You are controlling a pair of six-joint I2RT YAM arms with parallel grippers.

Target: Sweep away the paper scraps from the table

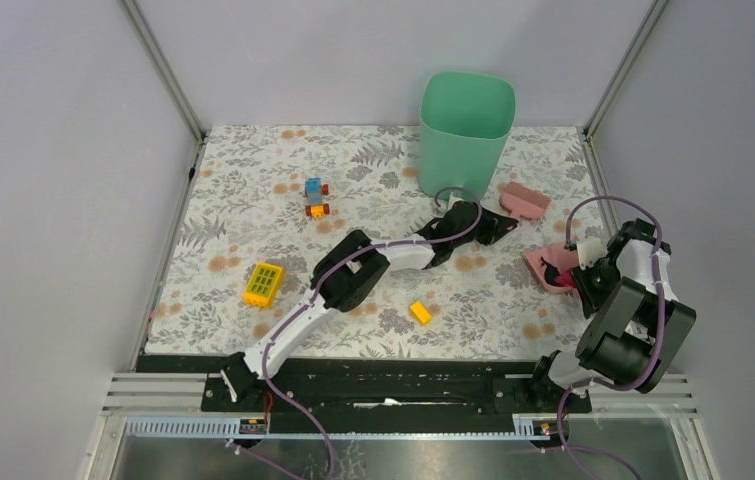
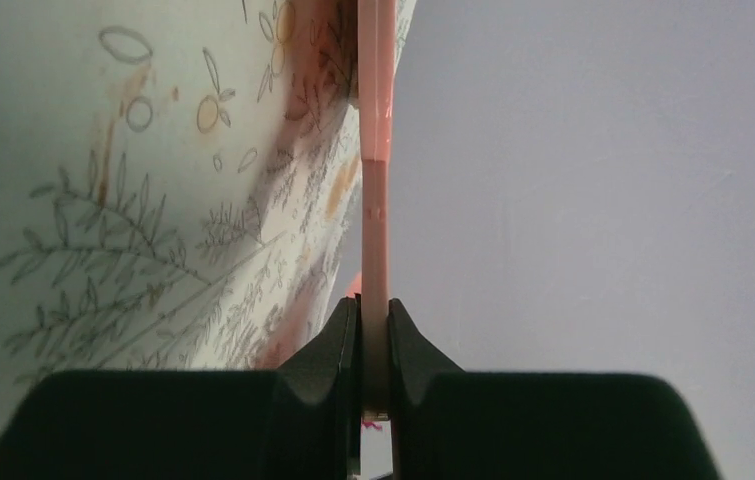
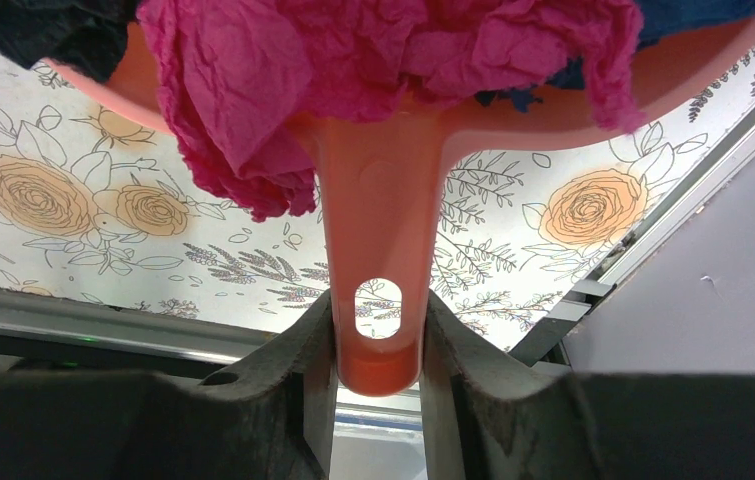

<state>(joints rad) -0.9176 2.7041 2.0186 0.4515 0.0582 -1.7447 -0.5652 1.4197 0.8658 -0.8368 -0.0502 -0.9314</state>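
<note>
My left gripper (image 1: 496, 222) (image 2: 374, 312) is shut on the thin handle of a pink brush (image 1: 524, 200) (image 2: 377, 150) at the back right of the floral table (image 1: 243, 190). My right gripper (image 1: 587, 276) (image 3: 377, 322) is shut on the handle of a pink dustpan (image 1: 545, 267) (image 3: 383, 190), held just above the table at the right edge. Crumpled magenta paper (image 3: 353, 70) and dark paper bits (image 3: 43, 30) lie in the dustpan. No white paper scraps show on the table.
A green bin (image 1: 466, 120) stands at the back, close behind the left gripper. A yellow grid brick (image 1: 264, 284), a small yellow brick (image 1: 420, 312) and a small toy-brick figure (image 1: 316, 197) lie on the table. A black rail (image 1: 393, 380) runs along the near edge.
</note>
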